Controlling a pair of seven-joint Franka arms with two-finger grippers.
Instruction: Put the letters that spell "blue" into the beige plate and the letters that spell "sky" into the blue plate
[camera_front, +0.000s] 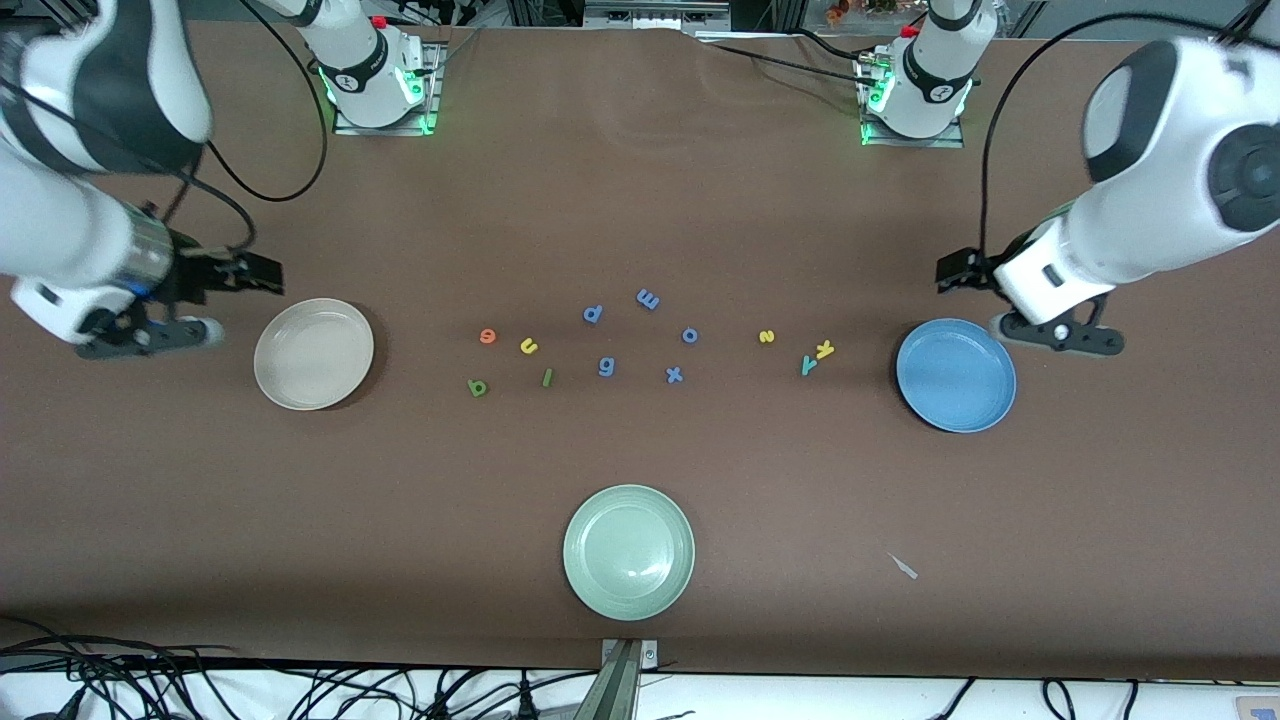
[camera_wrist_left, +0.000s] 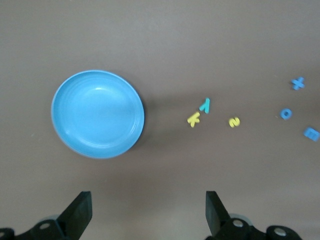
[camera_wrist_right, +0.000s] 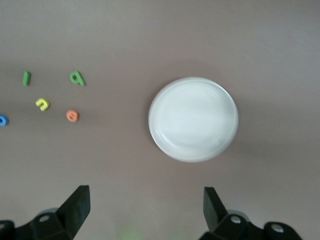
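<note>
All letters (camera_front: 650, 345) lie on the table (camera_front: 640, 200) between two plates (camera_front: 314, 354) — a third plate (camera_front: 628, 551) sits nearer the front camera.

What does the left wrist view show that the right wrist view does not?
Only the left wrist view: the blue plate, the yellow k, teal y, yellow s, and the blue x, blue o and blue m.
Only the right wrist view: the beige plate, dark green b, green l, yellow u, orange e.
Both: brown table, an open empty claw, and a blue letter.

Letters (camera_front: 655, 345) betw beige plate (camera_front: 313, 354), blue plate (camera_front: 955, 375).
</note>
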